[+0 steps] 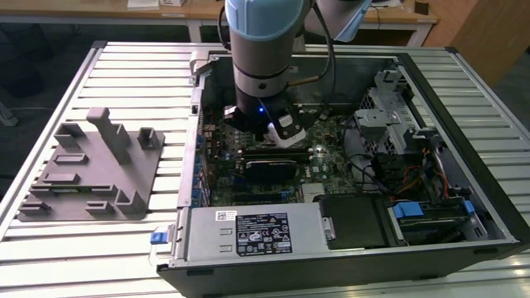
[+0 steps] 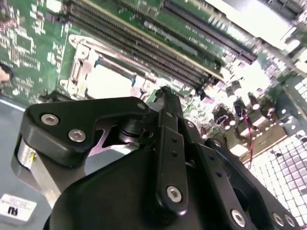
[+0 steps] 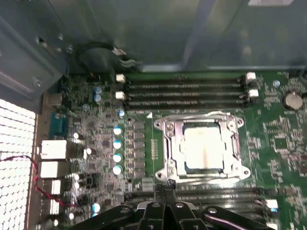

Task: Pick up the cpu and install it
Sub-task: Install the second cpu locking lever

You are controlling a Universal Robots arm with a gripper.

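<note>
pale silver cpu sitting flat inside metal socket frame, pincer clenched empty, hovering just beside

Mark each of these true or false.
1. The pale silver-white square cpu lies inside the metal socket frame on the green motherboard. True.
2. The black gripper holds the cpu. False: its shut fingertips are empty, beside the socket.
3. The arm reaches into the open computer case. True.
4. The grey plastic fixture sits inside the case. False: it stands outside, at the exterior view's left.
</note>
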